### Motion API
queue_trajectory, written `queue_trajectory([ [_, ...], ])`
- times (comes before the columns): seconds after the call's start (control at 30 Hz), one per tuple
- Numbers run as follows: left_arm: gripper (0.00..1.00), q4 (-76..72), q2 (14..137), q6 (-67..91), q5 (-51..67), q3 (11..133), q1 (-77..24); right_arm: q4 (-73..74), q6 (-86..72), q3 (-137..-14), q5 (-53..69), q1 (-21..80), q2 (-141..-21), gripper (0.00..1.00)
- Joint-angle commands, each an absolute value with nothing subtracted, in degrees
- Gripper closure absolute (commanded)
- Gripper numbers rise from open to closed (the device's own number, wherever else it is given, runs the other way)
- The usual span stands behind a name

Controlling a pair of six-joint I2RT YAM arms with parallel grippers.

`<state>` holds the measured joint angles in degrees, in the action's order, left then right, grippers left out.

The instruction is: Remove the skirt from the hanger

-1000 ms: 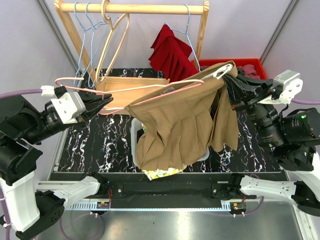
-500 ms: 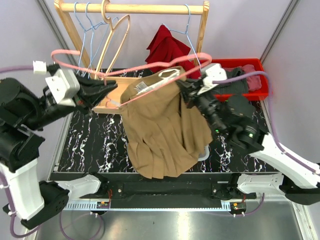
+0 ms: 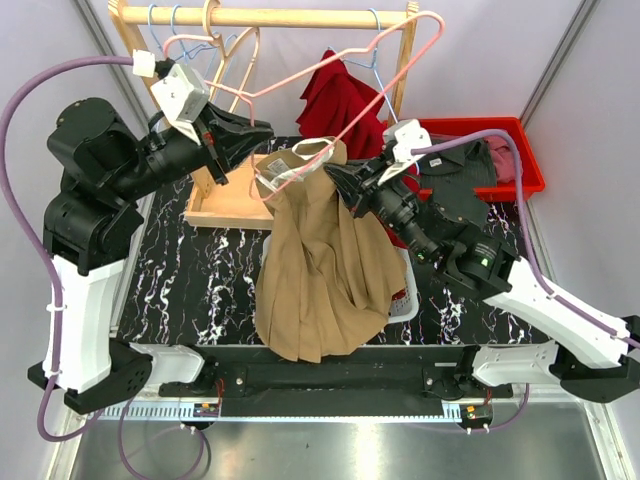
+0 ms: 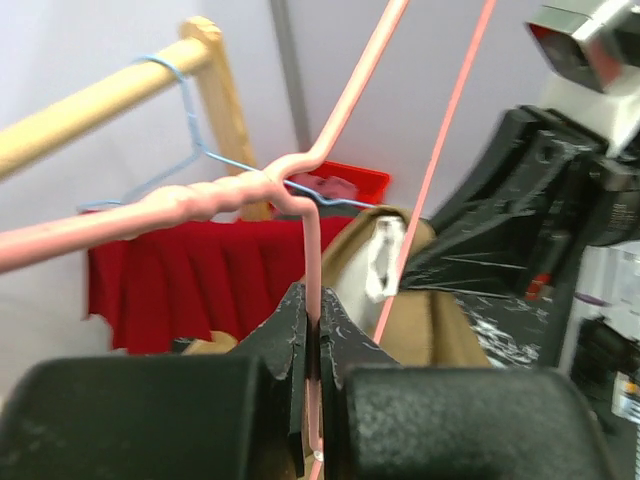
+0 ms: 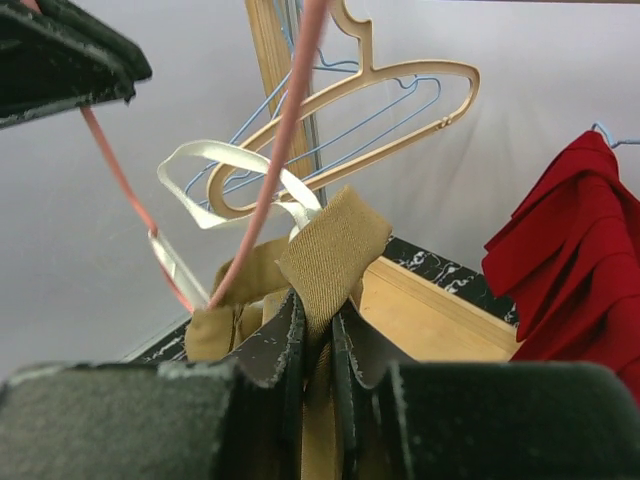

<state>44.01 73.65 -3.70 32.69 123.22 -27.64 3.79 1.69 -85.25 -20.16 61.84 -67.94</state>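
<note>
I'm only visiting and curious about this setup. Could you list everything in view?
skirt: one, tan, hanging above basket
hanger: one, pink, held high
rack: one, wooden, table's back
wire hangers: several, blue, on rack
wooden hanger: one, tan, on rack
garment: one, red, on rack
bin: one, red, back right, holding dark clothes
basket: one, white, under skirt
table: one, black marbled
left tool: black, shut on hanger
right tool: black, shut on skirt

Robotics lab test cell, plain grey panel walls, marbled tabletop, wooden garment rack, red bin
</note>
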Motion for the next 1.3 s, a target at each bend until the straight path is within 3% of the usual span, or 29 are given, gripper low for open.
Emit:
queue_trajectory([
  [0.0,1.0,34.1,72.4,-7.6,23.1,124.5,-27.4,2.9,-2.2,-85.3,-21.2,61.6,-64.0,0.91],
  [0.23,1.0,31.9,71.3,-16.4,5.7,121.5,-27.4,7.1,-0.3,-81.5,-28.2,61.6,-53.1,0.91],
  [0.57,1.0,34.5,68.6,-15.1,9.1,115.8,-27.4,7.4,8.3,-86.7,-32.8,61.6,-50.7,0.91],
  [0.93,1.0,30.2,75.5,3.1,11.1,125.1,-26.9,7.2,-3.0,-83.7,-22.9,61.6,-63.4,0.92],
  [1.27,1.0,28.1,80.2,1.8,10.5,131.0,-26.8,8.0,-10.8,-78.7,-15.9,61.6,-71.6,0.94],
])
